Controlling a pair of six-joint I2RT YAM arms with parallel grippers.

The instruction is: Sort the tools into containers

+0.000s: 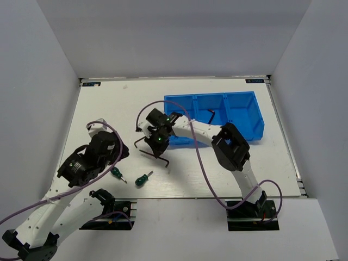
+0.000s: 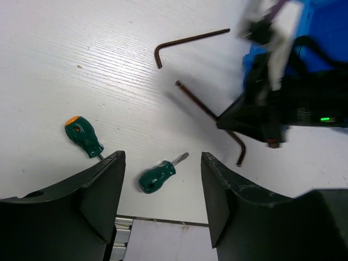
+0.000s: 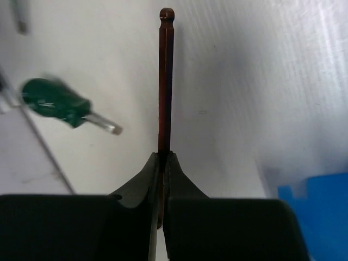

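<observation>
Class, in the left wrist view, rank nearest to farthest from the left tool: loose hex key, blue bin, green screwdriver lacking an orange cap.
1. Green screwdriver, low centre, right at the left tool.
2. Loose hex key, upper middle.
3. Blue bin, top right.

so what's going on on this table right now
The right gripper is shut on one dark hex key, near the left end of the blue bin but not over it. A second hex key lies loose on the table close by. The left gripper hangs open above two green-handled screwdrivers, touching neither. One dark tool lies in the bin's middle compartment.
</observation>
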